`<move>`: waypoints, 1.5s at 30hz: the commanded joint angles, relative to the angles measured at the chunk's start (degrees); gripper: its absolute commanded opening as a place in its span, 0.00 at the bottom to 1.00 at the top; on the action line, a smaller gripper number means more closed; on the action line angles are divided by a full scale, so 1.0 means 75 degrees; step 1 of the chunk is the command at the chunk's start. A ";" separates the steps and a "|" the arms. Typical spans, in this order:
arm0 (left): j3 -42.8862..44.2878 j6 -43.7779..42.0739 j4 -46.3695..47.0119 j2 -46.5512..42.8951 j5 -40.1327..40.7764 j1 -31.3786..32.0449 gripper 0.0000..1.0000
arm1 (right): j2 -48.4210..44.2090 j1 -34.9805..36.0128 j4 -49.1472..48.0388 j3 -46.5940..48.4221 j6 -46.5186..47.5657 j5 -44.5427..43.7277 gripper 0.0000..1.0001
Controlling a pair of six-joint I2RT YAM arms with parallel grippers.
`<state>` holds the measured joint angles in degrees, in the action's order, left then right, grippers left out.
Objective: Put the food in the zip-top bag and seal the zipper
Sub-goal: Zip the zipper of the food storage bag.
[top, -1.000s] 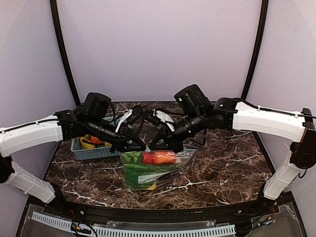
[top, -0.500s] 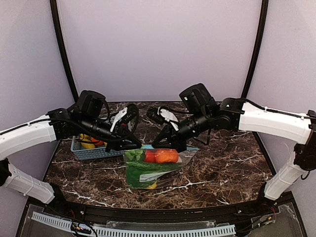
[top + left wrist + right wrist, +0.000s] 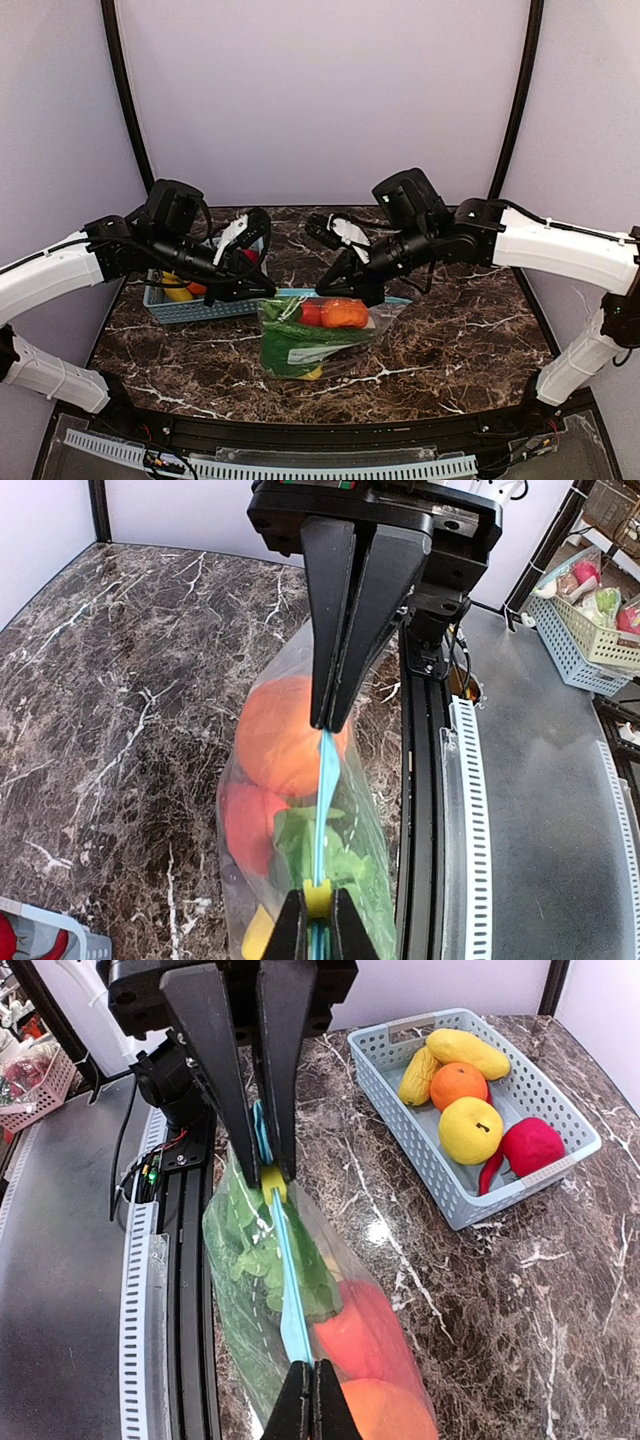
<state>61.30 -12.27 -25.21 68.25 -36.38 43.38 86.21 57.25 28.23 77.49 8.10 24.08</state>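
L gripper [image 3: 316, 905] clamped on zipper [image 3: 322, 780] at bag's [image 3: 310, 345] 11 o'clock; R gripper [image 3: 305, 1370] pinched shut on same strip at 1 o'clock. Bag at centre of table [image 3: 450, 340], mouth at 12, w/ orange, red & green food [image 3: 343, 314] inside. Basket [image 3: 195, 312] at bag's 10 o'clock.

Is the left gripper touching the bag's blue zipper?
Touching. The left wrist view shows the left gripper closed on the zipper's yellow slider.
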 commanded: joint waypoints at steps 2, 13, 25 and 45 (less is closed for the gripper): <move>0.0265 -0.0290 -0.1357 -0.0418 0.0526 -0.0246 0.01 | -0.0516 -0.0356 0.0871 -0.0157 0.0068 -0.0803 0.00; 0.0536 -0.0488 -0.1835 -0.0575 0.0948 -0.0293 0.01 | -0.0891 -0.0415 0.1076 -0.0228 0.0032 -0.1464 0.00; 0.0212 0.0592 -0.0265 0.0218 0.0428 -0.0299 0.01 | -0.0659 -0.0443 0.0233 -0.0331 -0.0679 -0.2312 0.00; 0.0287 0.2795 0.1728 0.0767 0.3258 -0.0904 0.83 | 0.1787 -0.2230 -0.1572 0.0489 -0.1775 -0.2599 0.00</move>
<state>64.55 3.95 -12.84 79.11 -17.30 39.48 95.77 43.62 20.51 78.48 -2.81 2.17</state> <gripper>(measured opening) 0.820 0.005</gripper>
